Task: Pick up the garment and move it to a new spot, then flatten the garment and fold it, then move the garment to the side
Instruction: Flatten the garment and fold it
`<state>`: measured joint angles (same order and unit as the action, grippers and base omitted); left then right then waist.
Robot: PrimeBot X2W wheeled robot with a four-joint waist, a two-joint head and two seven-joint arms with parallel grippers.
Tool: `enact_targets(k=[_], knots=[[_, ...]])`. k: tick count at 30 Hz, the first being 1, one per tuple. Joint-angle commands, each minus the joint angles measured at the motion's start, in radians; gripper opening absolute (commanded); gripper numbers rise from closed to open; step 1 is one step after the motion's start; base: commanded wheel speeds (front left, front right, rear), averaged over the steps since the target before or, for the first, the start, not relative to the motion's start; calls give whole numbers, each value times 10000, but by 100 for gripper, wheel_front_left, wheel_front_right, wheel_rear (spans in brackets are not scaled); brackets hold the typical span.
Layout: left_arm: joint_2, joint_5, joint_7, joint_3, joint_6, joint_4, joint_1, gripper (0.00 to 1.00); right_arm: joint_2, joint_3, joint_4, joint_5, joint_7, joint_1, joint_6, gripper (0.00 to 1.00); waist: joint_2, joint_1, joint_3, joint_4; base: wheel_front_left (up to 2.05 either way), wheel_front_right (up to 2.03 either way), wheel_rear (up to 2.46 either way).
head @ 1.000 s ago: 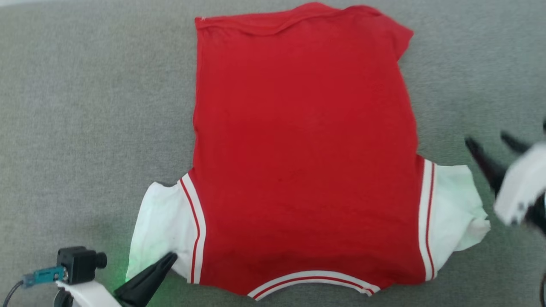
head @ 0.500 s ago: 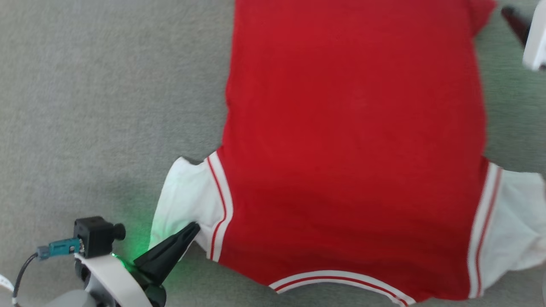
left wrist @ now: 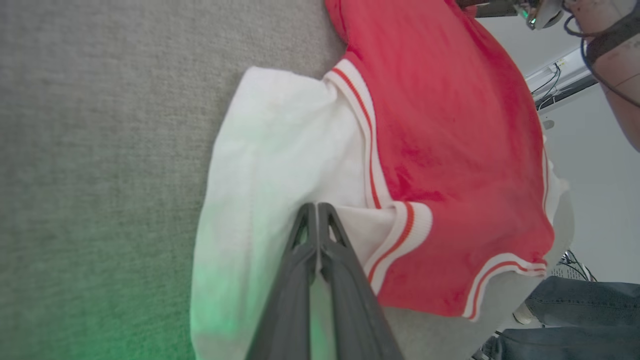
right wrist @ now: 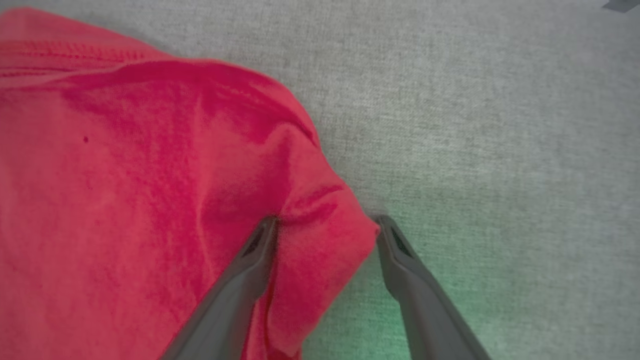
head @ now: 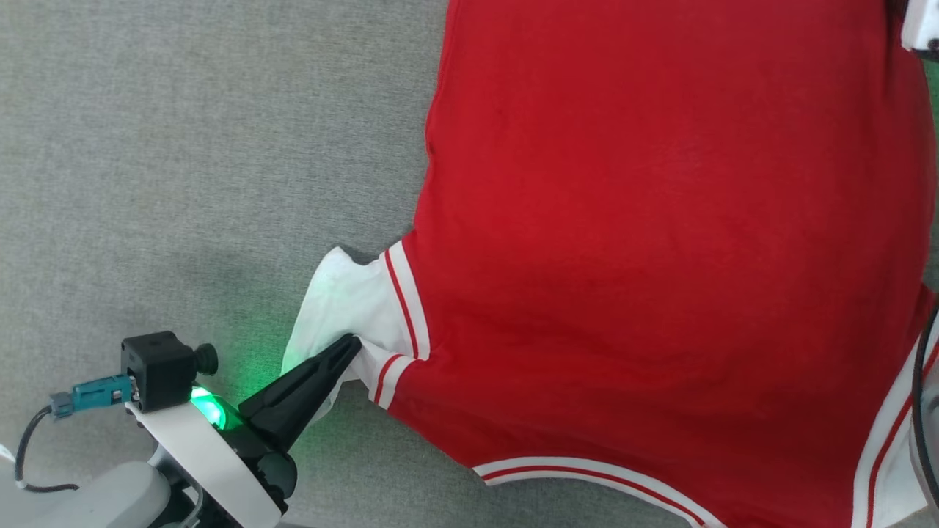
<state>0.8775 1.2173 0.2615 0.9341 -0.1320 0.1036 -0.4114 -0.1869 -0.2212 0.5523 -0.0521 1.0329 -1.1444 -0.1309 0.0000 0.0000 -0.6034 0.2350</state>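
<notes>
— Where are we?
— Nearest, at seven o'clock, our left gripper (head: 351,345) is pinched tight on the white sleeve (head: 345,308) of the shirt (head: 660,257). The shirt lies spread on the grey cloth (head: 183,147) toward three o'clock.
— And farther off?
— At one o'clock our right gripper (right wrist: 326,220) stands wide, straddling the red corner (right wrist: 320,260) and holding nothing. We judge we're flattening; next it must close, then both pull apart.

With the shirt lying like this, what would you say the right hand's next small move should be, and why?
Probably close the right hand: its open fingers straddle a red corner of the shirt, while the left hand is shut on the white sleeve.
</notes>
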Motion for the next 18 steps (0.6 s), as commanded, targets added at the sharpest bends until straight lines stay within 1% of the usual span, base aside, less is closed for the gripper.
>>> enact_targets(k=[1, 2, 5, 9, 12, 14, 18], knots=[[-22, -157, 49, -60, 26, 23, -134, 0, 148, 40, 384, 11, 65, 302, 4, 26, 0, 0, -26, -39, 0, 0, 0], [-16, -180, 49, -85, 26, 40, -131, 0, 225, -23, 484, 22, -8, 293, 4, 0, 0, 0, -29, -73, 0, 0, 0], [22, -205, 49, -152, 26, -5, -39, 0, 288, -97, 641, 66, -300, 195, 7, 0, 0, 0, 75, -208, 0, 0, 0], [18, -109, 49, -257, 26, -86, 159, 0, 1, 169, 602, 379, -814, 146, 7, 0, 0, 0, 517, -388, 0, 0, 0], [33, 3, 49, -359, 26, -175, 422, 0, -227, 785, 446, 813, -831, 360, 6, 0, 0, 0, 937, -610, 0, 0, 0], [33, 28, 49, -440, 26, -211, 573, 0, -465, 1198, 218, 1307, -758, 662, 6, 0, 0, 0, 1205, -742, 0, 0, 0], [-60, 82, 49, -648, 26, -316, 951, 0, -1108, 2133, -771, 2571, -477, 1836, 7, 0, 0, 0, 1723, -971, 0, 0, 0]])
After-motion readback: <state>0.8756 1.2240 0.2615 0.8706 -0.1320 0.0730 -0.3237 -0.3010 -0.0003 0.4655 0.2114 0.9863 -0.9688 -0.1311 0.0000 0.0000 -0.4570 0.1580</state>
